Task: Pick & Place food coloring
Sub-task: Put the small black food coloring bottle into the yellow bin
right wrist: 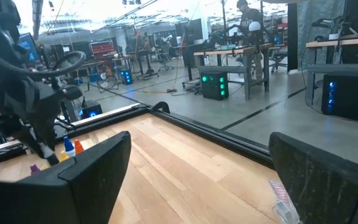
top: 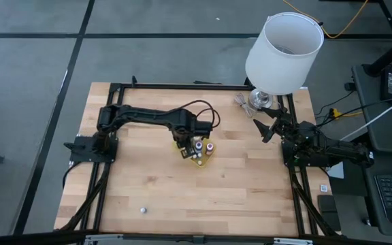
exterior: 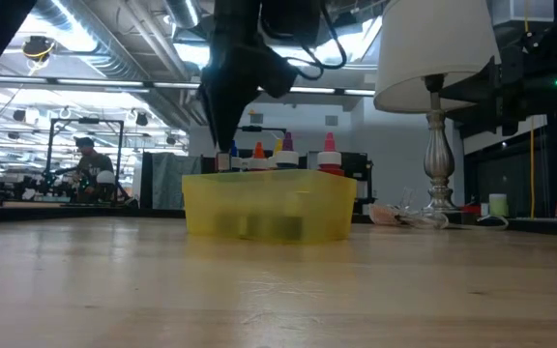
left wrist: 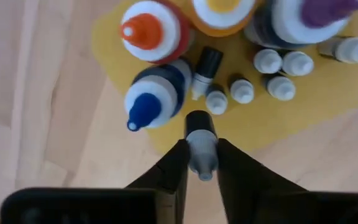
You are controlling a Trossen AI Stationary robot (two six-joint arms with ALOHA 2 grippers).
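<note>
One small grey-capped dropper bottle [left wrist: 201, 146] is clamped between the fingers of the left gripper [left wrist: 201, 163] above the yellow tray's [left wrist: 291, 118] edge. In the tray, five large bottles and seven tiny ones are counted. Beside the lamp [top: 281, 54], the right gripper [top: 267, 128] is held wide apart.

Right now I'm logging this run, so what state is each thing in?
Left gripper: shut on a small bottle, over the yellow tray.
Right gripper: open, waiting near the lamp.
Blue-capped bottle: upright in the tray, capped.
Stray bottle: alone near the table's front edge.
</note>
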